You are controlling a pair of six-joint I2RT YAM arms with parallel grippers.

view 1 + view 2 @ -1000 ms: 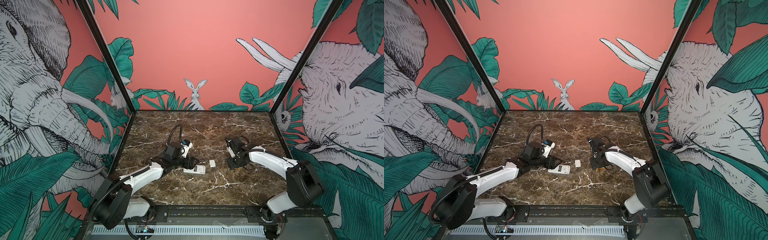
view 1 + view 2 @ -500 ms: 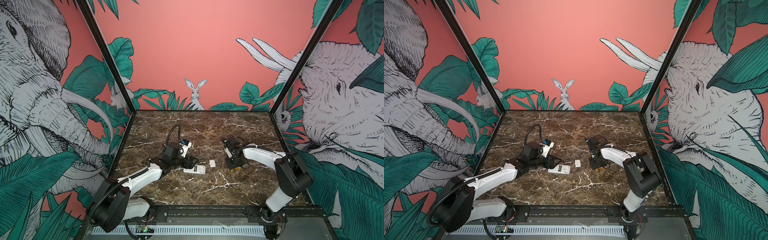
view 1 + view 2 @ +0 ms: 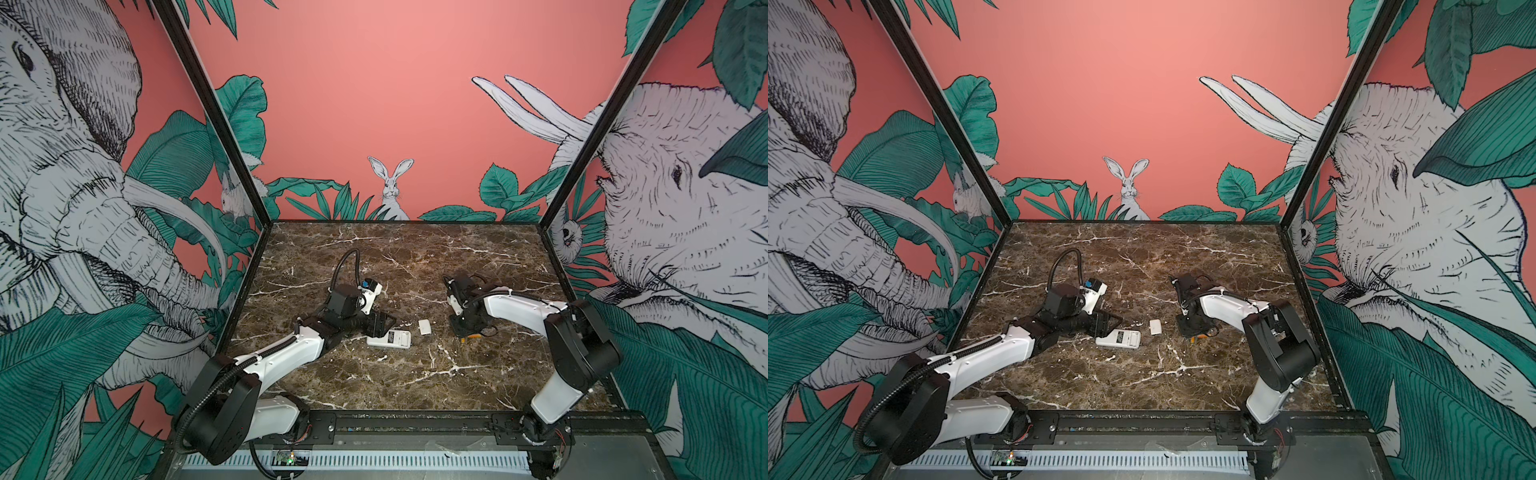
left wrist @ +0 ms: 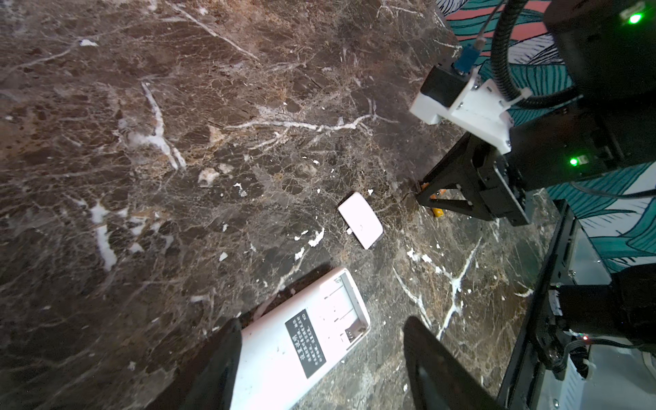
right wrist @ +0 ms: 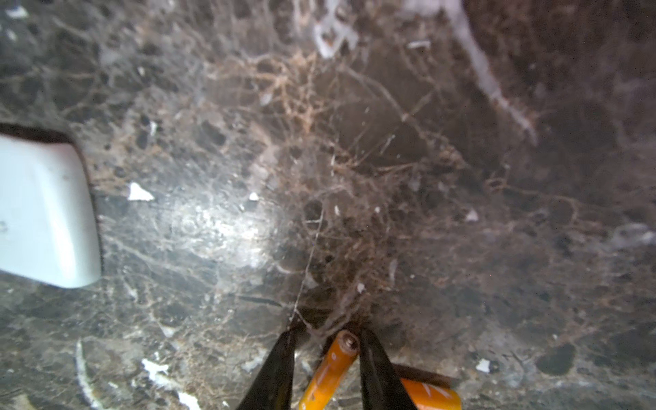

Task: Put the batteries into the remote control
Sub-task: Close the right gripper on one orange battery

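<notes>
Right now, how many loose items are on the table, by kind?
Remote: 1
Cover: 1
Batteries: 2
Total: 4

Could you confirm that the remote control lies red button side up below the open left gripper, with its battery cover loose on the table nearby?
Not quite: the left wrist view shows the remote control lying white back up, with its dark label and open battery bay showing. It does lie below the open left gripper, with its battery cover loose on the table nearby.
</notes>
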